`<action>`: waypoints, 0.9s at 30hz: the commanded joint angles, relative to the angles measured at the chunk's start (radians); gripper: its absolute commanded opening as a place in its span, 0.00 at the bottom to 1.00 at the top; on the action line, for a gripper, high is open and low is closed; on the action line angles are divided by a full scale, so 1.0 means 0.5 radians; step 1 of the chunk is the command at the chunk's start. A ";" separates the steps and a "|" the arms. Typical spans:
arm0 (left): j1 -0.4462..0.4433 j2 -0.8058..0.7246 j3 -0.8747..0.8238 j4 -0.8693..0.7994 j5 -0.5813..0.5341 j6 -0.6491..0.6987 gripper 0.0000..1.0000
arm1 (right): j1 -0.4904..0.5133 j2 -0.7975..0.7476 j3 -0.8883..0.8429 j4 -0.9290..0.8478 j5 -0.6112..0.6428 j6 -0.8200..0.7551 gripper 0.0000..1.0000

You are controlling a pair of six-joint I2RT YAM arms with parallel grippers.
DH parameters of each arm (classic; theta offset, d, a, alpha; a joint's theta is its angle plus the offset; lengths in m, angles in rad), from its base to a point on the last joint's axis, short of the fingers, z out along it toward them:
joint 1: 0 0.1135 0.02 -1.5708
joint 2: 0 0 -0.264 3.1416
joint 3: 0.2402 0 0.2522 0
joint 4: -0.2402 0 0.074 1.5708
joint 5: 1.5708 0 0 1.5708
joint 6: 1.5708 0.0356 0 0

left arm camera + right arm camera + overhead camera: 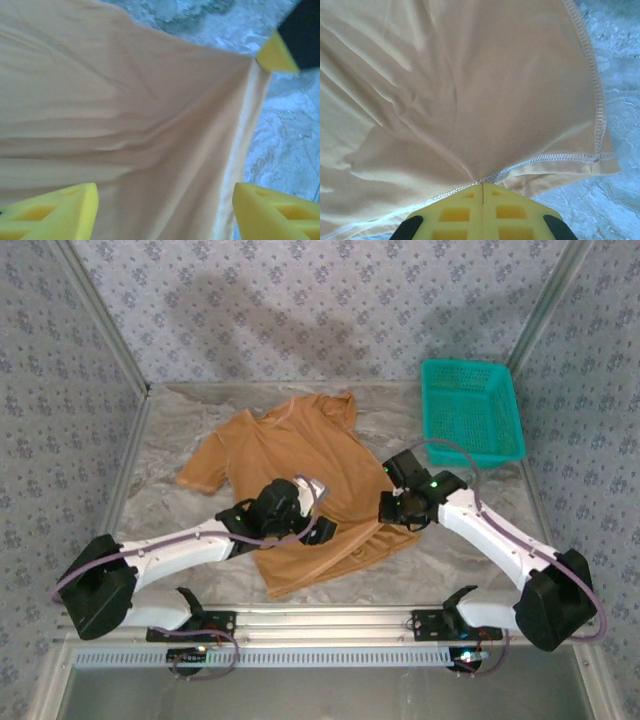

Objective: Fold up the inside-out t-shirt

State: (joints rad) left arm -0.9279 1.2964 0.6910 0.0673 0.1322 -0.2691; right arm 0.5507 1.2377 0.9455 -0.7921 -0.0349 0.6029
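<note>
The inside-out t-shirt (290, 455) is tan and lies spread on the table, collar toward the back, its lower part bunched up near the front. My left gripper (308, 530) hovers over the shirt's lower middle. In the left wrist view its yellow fingers (55, 210) stand far apart, open, with creased cloth (125, 115) below them. My right gripper (394, 510) is at the shirt's lower right edge. In the right wrist view that gripper (482, 186) is shut, pinching the white-stitched hem (540, 159) so that the cloth puckers toward the tips.
A green plastic basket (470, 410) stands at the back right. The table is covered with crinkled pale sheeting (470, 540), and patterned walls enclose it on three sides. The right gripper's yellow fingertip (275, 52) shows at the shirt's corner in the left wrist view.
</note>
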 commanded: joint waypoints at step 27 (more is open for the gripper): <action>-0.246 0.465 0.244 -0.477 -1.160 -0.387 0.22 | -0.427 -0.346 0.205 -0.137 -0.180 0.018 0.00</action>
State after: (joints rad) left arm -1.0634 1.5948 0.8467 -0.0875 -0.4126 -0.4057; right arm 0.3519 1.0794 1.0237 -0.8249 -0.1181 0.6136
